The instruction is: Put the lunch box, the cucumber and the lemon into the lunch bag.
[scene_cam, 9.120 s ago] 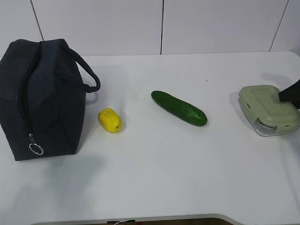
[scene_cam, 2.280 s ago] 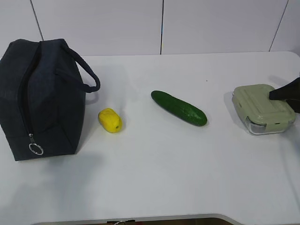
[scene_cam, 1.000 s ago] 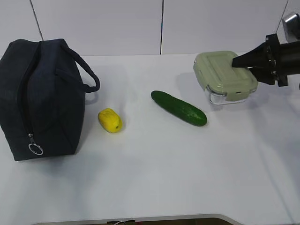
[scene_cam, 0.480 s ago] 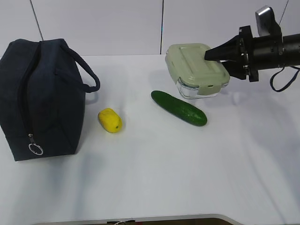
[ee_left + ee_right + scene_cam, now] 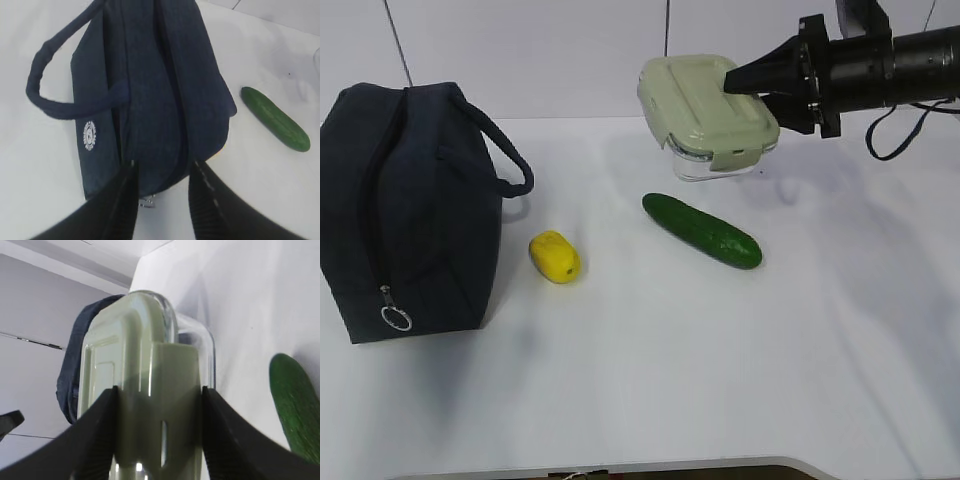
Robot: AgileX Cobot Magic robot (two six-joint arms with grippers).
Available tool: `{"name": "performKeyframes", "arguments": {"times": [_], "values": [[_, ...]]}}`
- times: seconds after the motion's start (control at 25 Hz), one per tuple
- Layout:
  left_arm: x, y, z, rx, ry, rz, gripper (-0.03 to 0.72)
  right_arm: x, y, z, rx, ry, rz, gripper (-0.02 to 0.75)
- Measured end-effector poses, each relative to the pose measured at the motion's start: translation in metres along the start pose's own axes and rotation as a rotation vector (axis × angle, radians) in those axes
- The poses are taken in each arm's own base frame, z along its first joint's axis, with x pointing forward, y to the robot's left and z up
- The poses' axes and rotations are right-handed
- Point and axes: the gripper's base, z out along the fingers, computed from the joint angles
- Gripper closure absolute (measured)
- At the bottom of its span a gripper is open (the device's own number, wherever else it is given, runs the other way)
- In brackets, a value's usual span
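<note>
My right gripper (image 5: pixel 745 80) is shut on the lunch box (image 5: pixel 705 110), clear glass with a sage-green lid, and holds it tilted in the air above the far end of the cucumber (image 5: pixel 701 231). In the right wrist view the fingers clamp the lunch box (image 5: pixel 135 370) from both sides. The lemon (image 5: pixel 555 257) lies beside the navy lunch bag (image 5: pixel 405 205) at the left, whose zipper looks closed. My left gripper (image 5: pixel 161 172) is open and empty above the lunch bag (image 5: pixel 155 90), near its ring-pull end. The cucumber (image 5: pixel 274 118) shows there too.
The white table (image 5: pixel 650 380) ends at a pale wall behind. The bag's loop handle (image 5: pixel 510 160) sticks out toward the lemon. The right arm (image 5: pixel 890 65) reaches in from the upper right.
My right gripper has lifted the lunch box off the table's right side and carried it up and leftward toward the bag. Bag, lemon and cucumber have not moved.
</note>
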Motion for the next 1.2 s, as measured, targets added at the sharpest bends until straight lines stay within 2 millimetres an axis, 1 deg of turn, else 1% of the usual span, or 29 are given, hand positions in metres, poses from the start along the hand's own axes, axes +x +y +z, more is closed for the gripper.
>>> {"name": "performKeyframes", "arguments": {"times": [0.2,0.32,0.44,0.6,0.8,0.92,1.04,1.2], "values": [[-0.032,-0.001,0.027,0.002,0.03,0.017,0.419,-0.007,0.01,0.002,-0.022,0.002,-0.016,0.364],[-0.05,0.0,0.045,0.002,0.059,0.018,0.384,-0.007,0.011,0.002,-0.023,0.001,-0.013,0.364],[-0.067,0.0,0.058,0.006,0.079,0.025,0.367,-0.007,0.011,0.002,-0.022,0.002,-0.007,0.364],[-0.081,0.011,0.072,-0.008,0.106,0.012,0.364,-0.007,0.012,0.003,-0.024,0.005,-0.003,0.364],[-0.082,0.026,0.092,0.027,0.158,-0.025,0.361,-0.004,0.017,0.012,-0.035,0.024,-0.008,0.364],[-0.079,0.031,0.109,0.078,0.186,-0.054,0.361,0.0,0.022,0.02,-0.047,0.044,-0.015,0.364],[-0.074,0.036,0.124,0.101,0.229,-0.073,0.361,0.003,0.026,0.026,-0.056,0.057,-0.018,0.364],[-0.068,0.041,0.135,0.113,0.284,-0.072,0.361,0.006,0.031,0.034,-0.068,0.076,-0.025,0.364]]}}
